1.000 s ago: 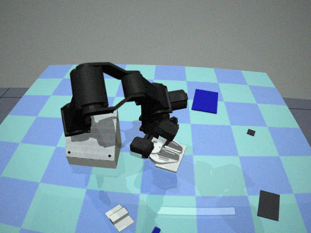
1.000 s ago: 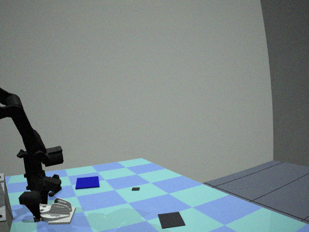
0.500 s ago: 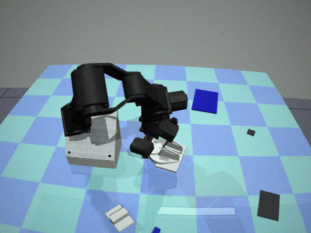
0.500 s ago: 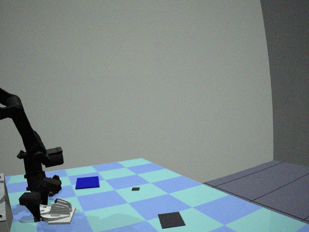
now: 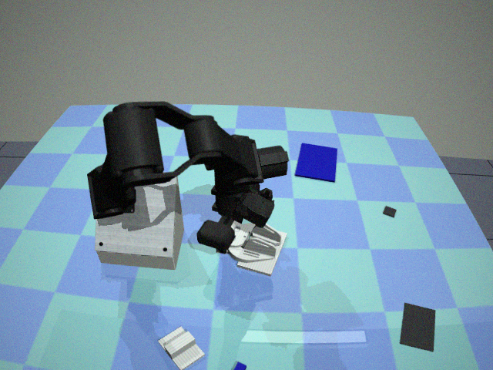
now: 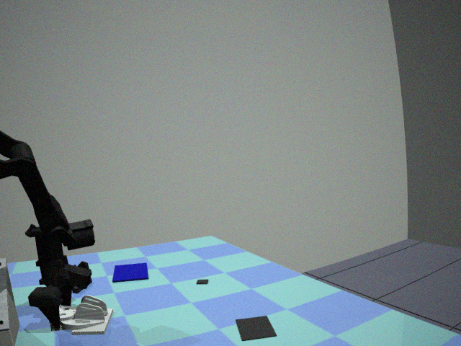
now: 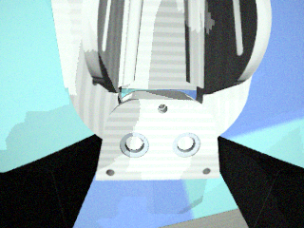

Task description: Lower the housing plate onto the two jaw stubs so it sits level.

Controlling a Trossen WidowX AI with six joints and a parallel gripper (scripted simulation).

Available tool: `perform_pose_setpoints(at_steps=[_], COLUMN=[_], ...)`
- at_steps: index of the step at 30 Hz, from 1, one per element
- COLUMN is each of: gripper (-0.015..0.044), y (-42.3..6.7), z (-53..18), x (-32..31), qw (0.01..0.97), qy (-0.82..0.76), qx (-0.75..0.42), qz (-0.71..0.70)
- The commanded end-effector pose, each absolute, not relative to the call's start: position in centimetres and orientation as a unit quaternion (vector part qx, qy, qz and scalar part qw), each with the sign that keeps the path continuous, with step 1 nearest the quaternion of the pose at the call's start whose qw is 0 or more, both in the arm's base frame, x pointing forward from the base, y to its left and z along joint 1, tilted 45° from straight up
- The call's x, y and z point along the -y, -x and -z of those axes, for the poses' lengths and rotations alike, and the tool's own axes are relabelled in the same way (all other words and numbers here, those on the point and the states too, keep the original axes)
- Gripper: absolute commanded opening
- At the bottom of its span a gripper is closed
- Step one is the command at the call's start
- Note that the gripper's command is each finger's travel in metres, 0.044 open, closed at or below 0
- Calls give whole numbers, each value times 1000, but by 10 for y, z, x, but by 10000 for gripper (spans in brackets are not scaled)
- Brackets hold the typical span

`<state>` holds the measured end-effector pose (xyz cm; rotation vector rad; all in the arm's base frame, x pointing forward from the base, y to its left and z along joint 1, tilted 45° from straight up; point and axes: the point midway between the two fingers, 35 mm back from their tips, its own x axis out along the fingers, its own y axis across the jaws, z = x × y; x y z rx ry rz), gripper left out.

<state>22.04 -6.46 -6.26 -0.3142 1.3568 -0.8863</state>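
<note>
The white housing plate (image 5: 239, 237) (image 6: 67, 311) (image 7: 159, 163) has two ringed holes, with a bright jaw stub showing inside each in the wrist view. My gripper (image 5: 238, 230) (image 6: 62, 316) (image 7: 158, 139) is shut on this plate, a black finger at each side edge. The two curved white jaws (image 5: 250, 254) (image 7: 233, 47) reach forward from the plate over the ribbed white base (image 5: 259, 268) (image 6: 89, 331) (image 7: 66, 62). The plate looks nearly level and low over the stubs. Its underside is hidden, so I cannot tell whether it is fully down.
The pale robot base block (image 5: 135, 243) stands left of the gripper. A blue panel (image 5: 316, 162) (image 6: 130, 272) lies behind right. A small dark tile (image 5: 389, 211) (image 6: 202, 282) and a dark panel (image 5: 417, 327) (image 6: 256, 328) lie right. A white stepped block (image 5: 181, 348) lies in front.
</note>
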Motion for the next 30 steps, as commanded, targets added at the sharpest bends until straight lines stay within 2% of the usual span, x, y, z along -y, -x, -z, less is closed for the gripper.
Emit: perform_pose_setpoints(at_steps=[1, 30], gripper=[351, 351], y=[-220, -221], z=[63, 59], x=[65, 61], qw=[678, 678], qy=[142, 142], qx=[-604, -604], qz=[394, 394])
